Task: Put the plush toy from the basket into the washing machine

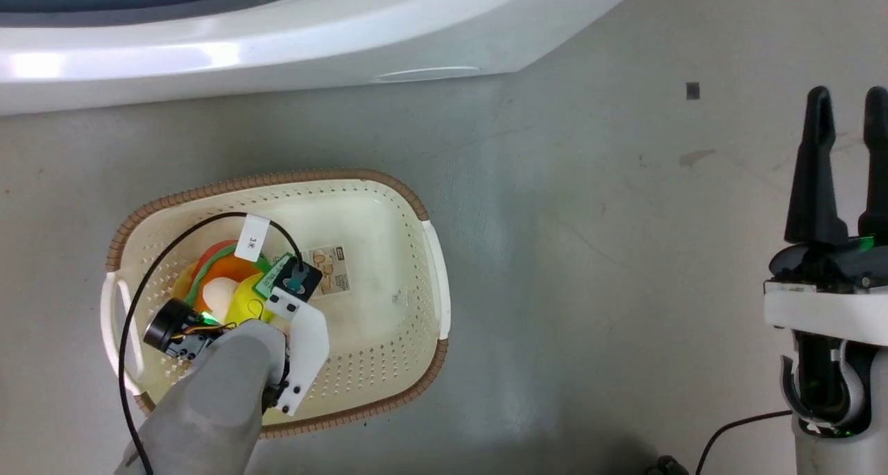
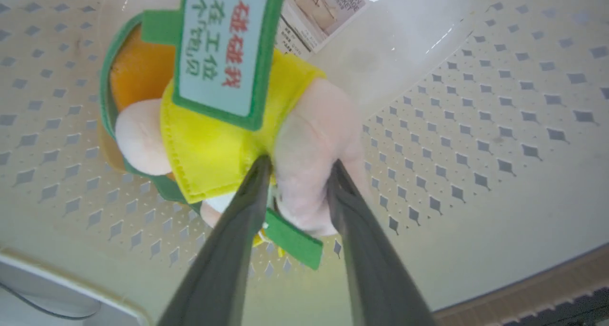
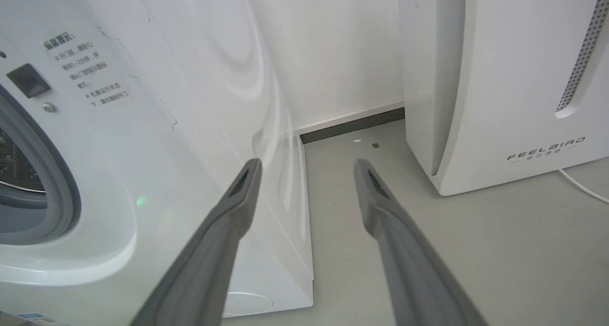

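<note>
The cream basket (image 1: 409, 267) with a brown rim sits on the floor, its perforated wall (image 2: 476, 140) around the toy. Inside it lies the plush toy (image 1: 222, 281), orange with green and yellow layers, a pale rounded bit and a paper tag (image 2: 223, 45). My left gripper (image 2: 297, 166) reaches down into the basket and is closing on a pale rounded part of the plush toy (image 2: 309, 145); in the head view its fingers are hidden under the wrist. My right gripper (image 1: 846, 107) stands open and empty at the right, well away. The white washing machine (image 1: 277, 38) lies beyond the basket, its grey gasket (image 3: 52, 183) visible.
A white slanted FEELBIRD appliance (image 3: 504, 88) stands to the right of the washing machine, with a strip of grey floor (image 3: 361, 231) between them. A black cable (image 1: 159, 260) arcs over the basket from my left wrist. Bare floor (image 1: 610, 253) lies between basket and right arm.
</note>
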Tool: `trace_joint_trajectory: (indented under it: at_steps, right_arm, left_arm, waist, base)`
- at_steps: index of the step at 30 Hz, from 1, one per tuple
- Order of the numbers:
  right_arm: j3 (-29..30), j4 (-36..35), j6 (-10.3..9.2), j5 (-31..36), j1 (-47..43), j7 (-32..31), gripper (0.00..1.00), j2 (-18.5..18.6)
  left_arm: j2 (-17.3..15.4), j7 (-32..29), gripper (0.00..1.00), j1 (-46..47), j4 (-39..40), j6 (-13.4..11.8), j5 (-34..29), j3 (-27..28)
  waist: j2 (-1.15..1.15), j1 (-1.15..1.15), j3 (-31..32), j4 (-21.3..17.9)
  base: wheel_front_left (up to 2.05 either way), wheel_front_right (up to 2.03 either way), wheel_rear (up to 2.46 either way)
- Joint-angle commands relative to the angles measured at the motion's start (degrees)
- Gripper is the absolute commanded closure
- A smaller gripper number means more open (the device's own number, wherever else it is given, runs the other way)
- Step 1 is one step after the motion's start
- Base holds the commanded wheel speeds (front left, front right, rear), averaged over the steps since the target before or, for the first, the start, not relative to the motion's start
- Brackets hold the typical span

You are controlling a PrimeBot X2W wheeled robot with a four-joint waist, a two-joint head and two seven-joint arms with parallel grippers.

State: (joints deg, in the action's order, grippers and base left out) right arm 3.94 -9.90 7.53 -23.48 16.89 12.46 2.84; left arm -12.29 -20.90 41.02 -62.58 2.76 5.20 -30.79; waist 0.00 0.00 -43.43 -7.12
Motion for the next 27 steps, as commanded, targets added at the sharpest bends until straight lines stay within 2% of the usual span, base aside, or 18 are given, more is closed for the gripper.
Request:
trace_joint_trajectory:
  at_steps: [1, 9, 15, 27]
  right_arm:
    - [0.32, -0.57, -0.04, -0.89, 1.45, 0.61, 0.00, 0.03]
    - [0.19, -0.36, -0.04, -3.17, 2.63, 1.56, 0.00, 0.03]
    - [0.30, 0.42, -0.04, -4.84, 2.31, 2.27, 0.00, 0.04]
    - [0.33, 1.91, -0.04, -3.57, -2.23, 2.53, 0.00, 0.04]
  left_arm:
    - [-0.80, -0.42, 1.00, 1.78, -1.85, 0.32, 0.21, -0.81]
    - [-1.32, -1.50, 1.00, 4.37, -6.55, 1.96, 1.61, -3.63]
    - [-0.29, -1.43, 1.00, 4.89, -10.08, 3.42, 4.38, -4.71]
    - [3.53, 2.54, 1.00, 0.37, -11.23, 4.68, 7.79, -7.64]
  waist:
    - [0.00, 0.00, -0.43, -0.07]
    - [0.00, 0.00, -0.30, -0.64]
    - [0.00, 0.00, 2.09, -0.77]
    - [0.00, 0.00, 14.45, 2.34]
  base:
    - [0.00, 0.00, 0.00]
    - [0.00, 0.00, 0.00]
    - [0.00, 0.00, 0.00]
    - [0.00, 0.00, 0.00]
